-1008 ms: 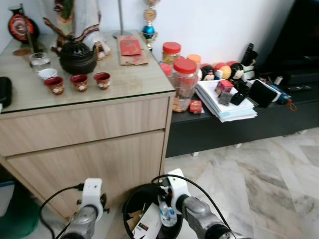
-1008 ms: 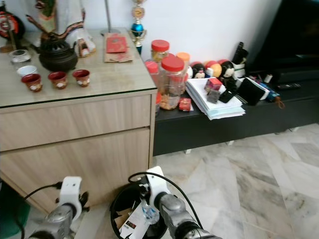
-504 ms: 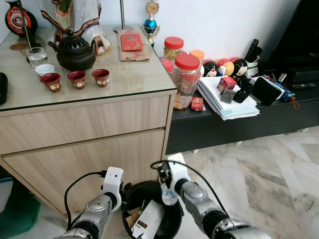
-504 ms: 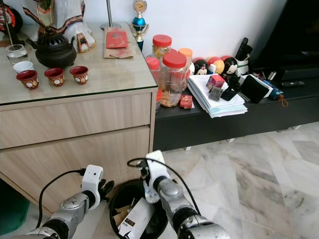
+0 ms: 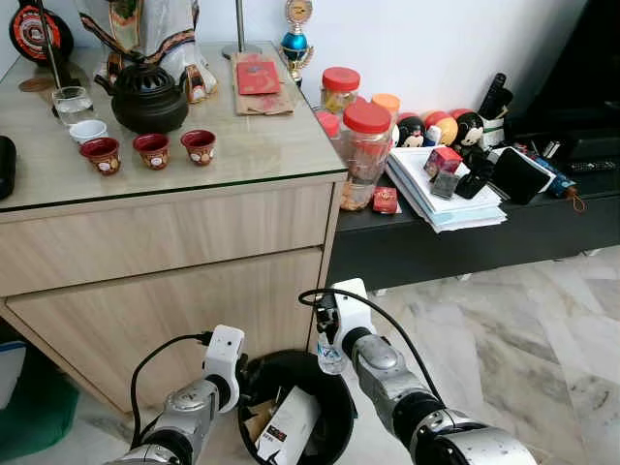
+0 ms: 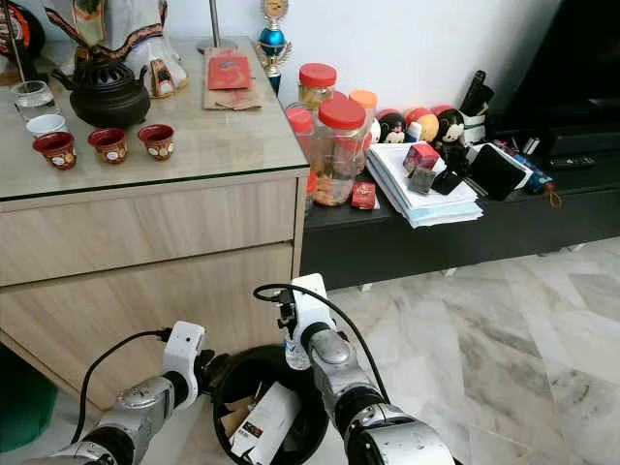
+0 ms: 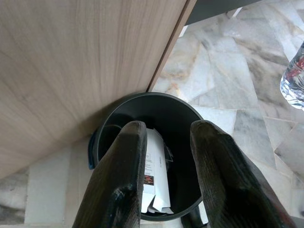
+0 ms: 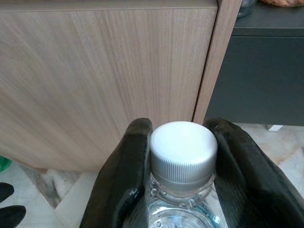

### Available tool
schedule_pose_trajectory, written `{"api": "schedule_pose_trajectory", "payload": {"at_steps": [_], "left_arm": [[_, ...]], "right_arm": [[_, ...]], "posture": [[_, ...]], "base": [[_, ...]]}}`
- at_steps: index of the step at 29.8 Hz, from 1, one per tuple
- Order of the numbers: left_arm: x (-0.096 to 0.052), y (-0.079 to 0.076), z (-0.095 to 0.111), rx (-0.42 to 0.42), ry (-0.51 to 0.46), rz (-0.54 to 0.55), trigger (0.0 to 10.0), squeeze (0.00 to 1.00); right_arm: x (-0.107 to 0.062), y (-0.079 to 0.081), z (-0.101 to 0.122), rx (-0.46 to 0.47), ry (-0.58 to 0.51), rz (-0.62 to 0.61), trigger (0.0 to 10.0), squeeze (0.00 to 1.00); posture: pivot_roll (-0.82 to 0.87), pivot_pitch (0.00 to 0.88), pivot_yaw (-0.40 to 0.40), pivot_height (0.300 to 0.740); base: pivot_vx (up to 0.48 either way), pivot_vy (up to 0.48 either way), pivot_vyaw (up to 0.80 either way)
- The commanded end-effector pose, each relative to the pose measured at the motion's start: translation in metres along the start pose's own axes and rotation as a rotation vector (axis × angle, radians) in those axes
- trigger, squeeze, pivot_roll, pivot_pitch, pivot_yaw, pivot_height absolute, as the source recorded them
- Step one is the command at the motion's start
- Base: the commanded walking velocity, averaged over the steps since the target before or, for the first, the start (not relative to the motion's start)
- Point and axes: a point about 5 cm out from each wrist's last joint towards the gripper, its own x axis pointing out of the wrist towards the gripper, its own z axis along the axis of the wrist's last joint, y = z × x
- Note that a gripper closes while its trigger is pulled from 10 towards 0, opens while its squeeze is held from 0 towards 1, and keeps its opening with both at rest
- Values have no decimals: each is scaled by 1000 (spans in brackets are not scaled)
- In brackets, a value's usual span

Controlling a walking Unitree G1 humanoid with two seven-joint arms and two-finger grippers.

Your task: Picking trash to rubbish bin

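We are in a home living room: a wooden cabinet (image 5: pixel 174 242) bearing a teapot (image 5: pixel 147 100) and red cups (image 5: pixel 152 151), snack jars (image 5: pixel 365 155), a low black shelf (image 5: pixel 465 242), marble floor (image 5: pixel 504 349).

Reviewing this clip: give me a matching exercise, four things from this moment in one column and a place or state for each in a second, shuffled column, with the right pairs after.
Things:
1. clear plastic bottle
2. black rubbish bin
3. left gripper
4. three red cups

Places or states:
A. on the glass-topped wooden cabinet
B. on the floor at the cabinet's corner, with a white carton inside
C. clamped at its white cap in the right gripper, above the bin's rim
D. open, holding nothing, over the bin

Pairs: 1-C, 2-B, 3-D, 4-A
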Motion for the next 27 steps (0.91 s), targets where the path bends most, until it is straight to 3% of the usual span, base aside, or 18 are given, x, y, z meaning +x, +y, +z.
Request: {"api": "schedule_pose_trajectory", "payload": {"at_steps": [1, 2, 3, 4, 18, 19, 24, 27], "left_arm": [[0, -3, -2, 6, 7, -21, 10000, 0], [0, -3, -2, 8, 6, -22, 10000, 0], [0, -4, -2, 10, 6, -23, 10000, 0], [0, -3, -2, 11, 6, -23, 10000, 0], [0, -3, -2, 14, 8, -23, 10000, 0], [0, -3, -2, 13, 7, -19, 10000, 0], [-4, 7, -6, 32, 28, 59, 10000, 0], [-13, 24, -17, 70, 78, 211, 10000, 0]], "right_arm": [[7, 23, 18, 28, -40, 44, 10000, 0], [7, 24, 19, 30, -40, 51, 10000, 773], [7, 26, 20, 29, -40, 55, 10000, 773], [8, 27, 20, 31, -40, 59, 10000, 1000], [8, 27, 19, 27, -25, 66, 10000, 1000], [7, 26, 15, 14, -12, 72, 10000, 0], [0, 12, -8, -4, 52, 49, 10000, 0], [-12, -5, -38, -18, 142, 16, 10000, 0]], "posture": [[139, 60, -106, 740], [139, 60, -106, 740], [139, 60, -106, 740], [139, 60, -106, 740], [149, 54, -109, 740], [149, 54, -109, 740], [144, 54, -106, 740], [137, 55, -105, 740]], "base": [[0, 0, 0], [0, 0, 0], [0, 0, 0], [0, 0, 0], [0, 0, 0], [0, 0, 0], [0, 0, 0], [0, 0, 0]]}}
